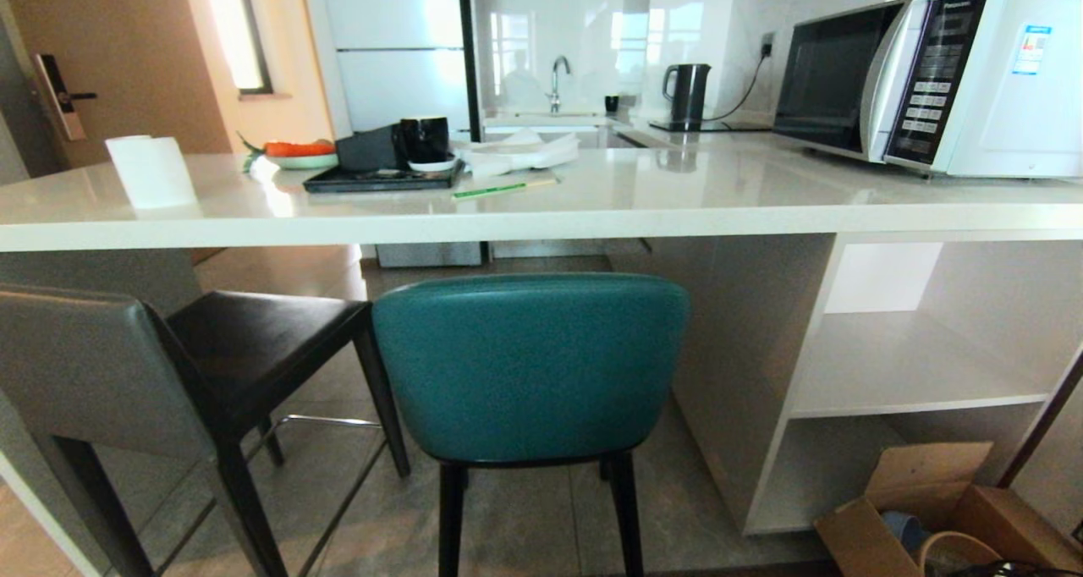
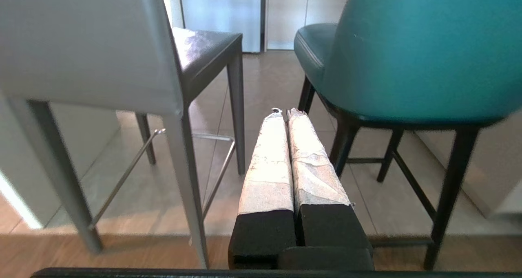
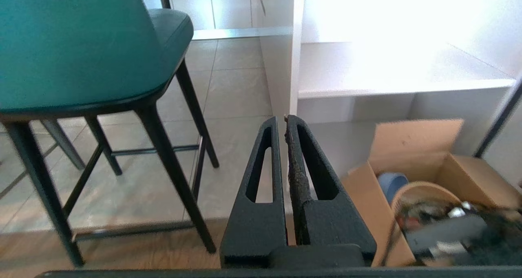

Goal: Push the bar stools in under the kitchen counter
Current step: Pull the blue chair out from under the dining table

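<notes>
Left gripper (image 2: 284, 111), fingers pressed together and empty, hangs low between both stools. Right gripper (image 3: 284, 118), likewise closed and empty. Teal stool (image 1: 530, 365) at 6 o'clock, grey stool (image 1: 127, 365) at 8 o'clock, below the counter (image 1: 541, 209) edge.

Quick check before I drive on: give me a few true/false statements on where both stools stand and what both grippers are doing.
1. The teal padded bar stool stands to the right of the square grey leather bar stool. True.
2. The left gripper is open around a stool leg. False: it is shut on nothing, low between the two stools.
3. The right gripper is shut and empty. True.
4. The grey stool is squarely tucked in, its back flush against the glossy white kitchen counter. False: it stands turned at an angle, its back out from the edge.
5. A white microwave oven sits on the counter's left end. False: right end.
</notes>
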Controlling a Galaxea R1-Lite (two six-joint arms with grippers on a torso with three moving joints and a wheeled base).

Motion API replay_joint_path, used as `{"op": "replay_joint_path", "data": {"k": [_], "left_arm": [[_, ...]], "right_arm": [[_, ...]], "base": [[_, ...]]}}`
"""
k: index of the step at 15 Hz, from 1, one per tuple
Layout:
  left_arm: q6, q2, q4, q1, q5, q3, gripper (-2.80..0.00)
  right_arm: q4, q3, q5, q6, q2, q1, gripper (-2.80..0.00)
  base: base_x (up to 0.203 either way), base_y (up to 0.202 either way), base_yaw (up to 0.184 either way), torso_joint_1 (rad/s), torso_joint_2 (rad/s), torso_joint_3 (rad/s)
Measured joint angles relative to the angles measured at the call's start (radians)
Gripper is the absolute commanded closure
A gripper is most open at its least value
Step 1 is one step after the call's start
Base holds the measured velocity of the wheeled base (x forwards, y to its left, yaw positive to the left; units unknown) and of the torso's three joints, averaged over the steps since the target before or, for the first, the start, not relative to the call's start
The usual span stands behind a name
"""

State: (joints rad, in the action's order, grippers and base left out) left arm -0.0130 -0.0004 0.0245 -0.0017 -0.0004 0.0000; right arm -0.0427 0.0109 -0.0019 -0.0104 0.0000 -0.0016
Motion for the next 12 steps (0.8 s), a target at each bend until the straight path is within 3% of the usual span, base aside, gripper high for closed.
{"op": "replay_joint_path", "data": {"k": [9, 12], "left_arm": [[0.0, 0.0, 0.001, 0.0, 0.0, 0.0, 0.0], [0.0, 0.0, 0.001, 0.0, 0.0, 0.0, 0.0]], "right_arm": [[0.0, 0.0, 0.0, 0.0, 0.0, 0.0, 0.0], [0.001, 0.0, 0.0, 0.0, 0.0, 0.0, 0.0]], "base": [[0.192, 0.0, 0.002, 0.003, 0.0, 0.002], [0.042, 0.0, 0.0, 0.004, 0.0, 0.0]]}}
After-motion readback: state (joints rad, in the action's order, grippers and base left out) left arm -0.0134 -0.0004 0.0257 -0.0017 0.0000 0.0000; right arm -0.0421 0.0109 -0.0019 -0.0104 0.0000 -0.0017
